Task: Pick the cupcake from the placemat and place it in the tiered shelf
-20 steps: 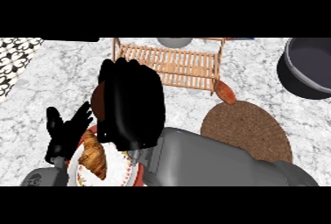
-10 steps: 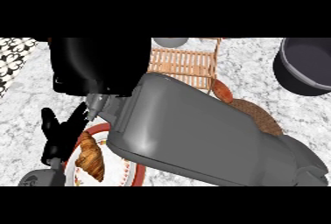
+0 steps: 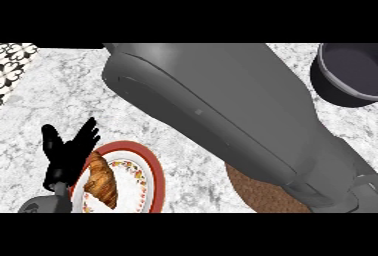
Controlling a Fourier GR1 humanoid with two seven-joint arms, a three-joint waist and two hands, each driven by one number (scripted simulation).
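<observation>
Left hand [image 3: 65,154] rests low at the view's left edge, fingers straight and spread upward, holding nothing. Up and to its right, a grey forearm [image 3: 221,115] fills most of the view, running from the top edge down to the lower right; its hand is out of sight, so whether those fingers are open or curled cannot be told. The counter [image 3: 52,95] shows only around it. Far right of the hand, a dark pot [image 3: 353,75] is cut off by the edge. Under the forearm, a sliver of brown placemat [image 3: 258,195] shows. Just right of the hand, touching it, lies a red-rimmed plate [image 3: 140,172] with a croissant [image 3: 101,179]. Cupcake and shelf are hidden.
</observation>
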